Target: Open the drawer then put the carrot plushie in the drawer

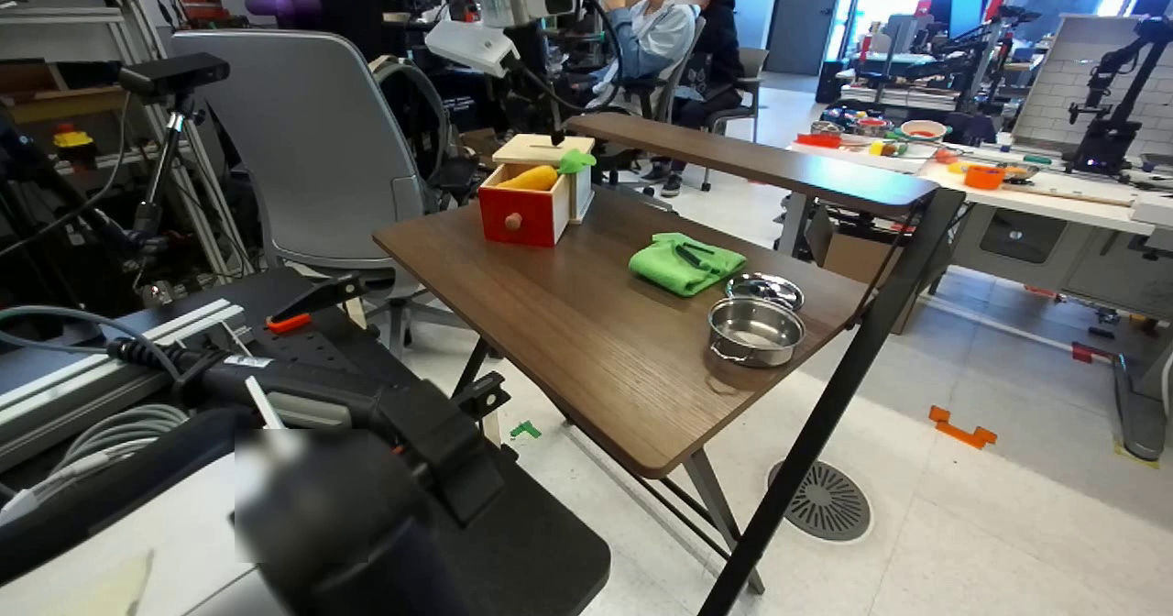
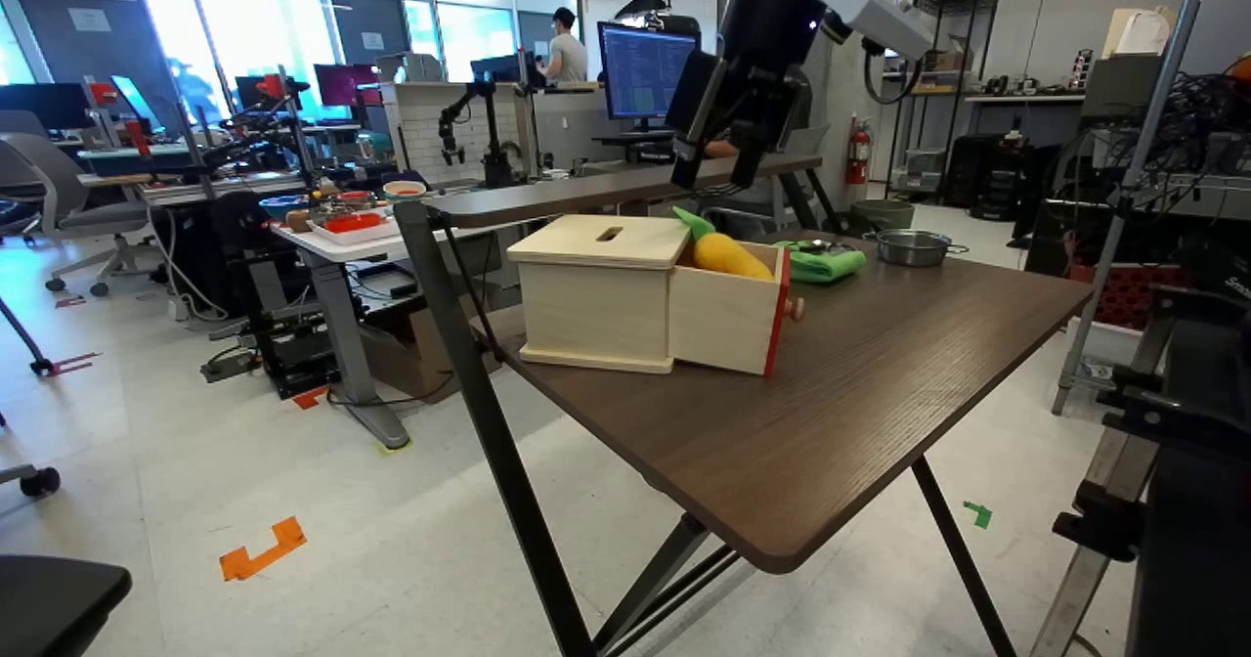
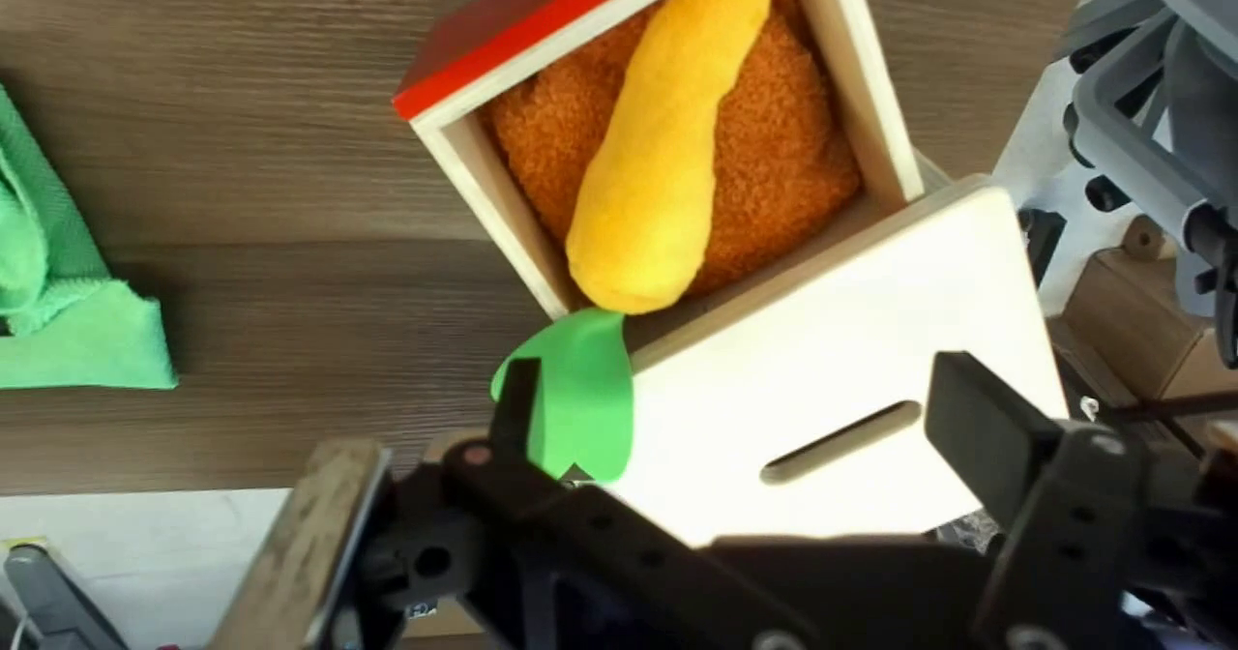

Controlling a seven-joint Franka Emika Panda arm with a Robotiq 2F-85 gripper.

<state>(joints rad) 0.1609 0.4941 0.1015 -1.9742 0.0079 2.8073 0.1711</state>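
Yellow, the carrot plushie [image 3: 667,147] lies, leafy end [image 3: 585,379] over the side, in the pulled-out drawer [image 1: 536,208] at the far left of the table [image 1: 586,323] in an exterior view. The gripper [image 2: 718,170] hangs above, jaws spread

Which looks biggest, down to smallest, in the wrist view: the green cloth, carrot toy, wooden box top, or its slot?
1. Wooden box top, though partly hidden
2. Carrot toy, green end included
3. Slot
Unranked: green cloth, cut off by the picture's edge.
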